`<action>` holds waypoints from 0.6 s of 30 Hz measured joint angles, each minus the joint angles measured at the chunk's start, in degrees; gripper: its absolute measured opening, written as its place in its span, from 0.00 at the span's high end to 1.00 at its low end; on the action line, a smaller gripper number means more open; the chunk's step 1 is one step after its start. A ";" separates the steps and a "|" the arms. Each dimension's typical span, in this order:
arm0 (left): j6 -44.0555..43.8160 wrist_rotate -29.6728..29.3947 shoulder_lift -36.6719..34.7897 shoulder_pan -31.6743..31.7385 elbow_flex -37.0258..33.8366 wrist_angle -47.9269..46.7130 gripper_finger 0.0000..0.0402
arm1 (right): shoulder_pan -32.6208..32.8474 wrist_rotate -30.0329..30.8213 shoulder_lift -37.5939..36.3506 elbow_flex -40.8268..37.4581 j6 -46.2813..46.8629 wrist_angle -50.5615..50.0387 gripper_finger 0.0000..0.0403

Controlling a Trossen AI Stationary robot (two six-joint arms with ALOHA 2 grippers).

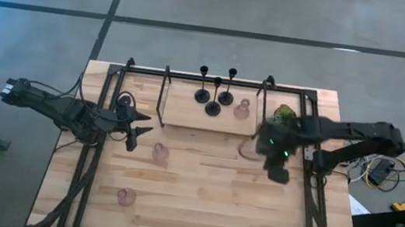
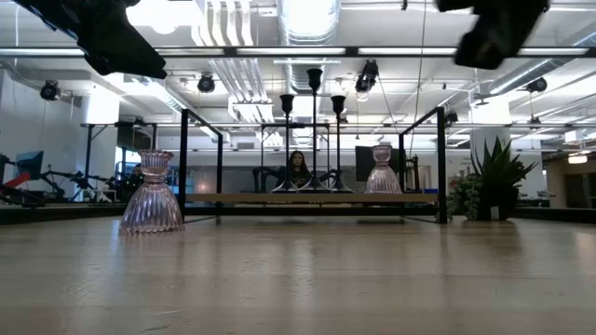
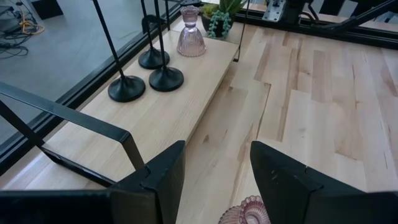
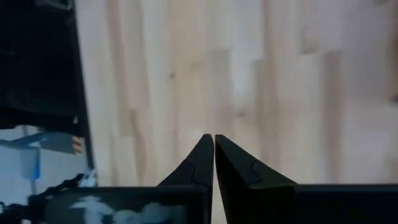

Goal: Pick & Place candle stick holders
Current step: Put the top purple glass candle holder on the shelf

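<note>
Three slim black candle stick holders (image 1: 213, 103) stand by their round bases on a raised wooden shelf (image 1: 183, 111) at the far side, with a pink glass holder (image 1: 242, 108) beside them. Two more pink glass holders (image 1: 160, 152) (image 1: 126, 196) stand on the table. My left gripper (image 1: 140, 138) hovers open above the table's left part. In its wrist view the top of a pink holder (image 3: 245, 213) shows below the open fingers (image 3: 217, 165), untouched. My right gripper (image 1: 279, 174) hangs shut and empty over bare table at the right, its fingertips (image 4: 214, 142) together.
A black metal frame (image 1: 100, 116) runs along the table's left, right and far sides, with uprights around the shelf. A small green plant (image 1: 285, 114) stands at the shelf's right end, close to my right arm. Cables (image 1: 389, 181) lie off the table's right edge.
</note>
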 joint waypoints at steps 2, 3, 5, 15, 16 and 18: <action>-0.01 0.00 0.00 0.02 0.00 -0.02 0.54 | 3.86 0.98 -2.94 -3.84 5.27 3.06 0.97; 0.00 0.04 0.00 0.02 0.00 -0.01 0.54 | 5.63 1.38 -4.51 -5.78 7.51 4.63 0.97; -0.42 0.19 0.00 0.01 -0.01 0.12 0.54 | 8.65 1.48 -7.52 -9.65 11.45 7.76 0.98; -0.26 0.46 -0.10 0.02 1.12 1.06 0.54 | 14.66 4.98 -19.64 -25.19 24.02 15.03 0.98; -0.26 0.46 -0.10 0.02 1.06 0.67 0.54 | 14.65 5.42 -20.47 -26.35 24.78 15.05 0.98; -0.26 0.46 0.02 0.02 1.01 0.43 0.54 | 14.60 7.66 -21.94 -28.68 25.93 15.04 0.98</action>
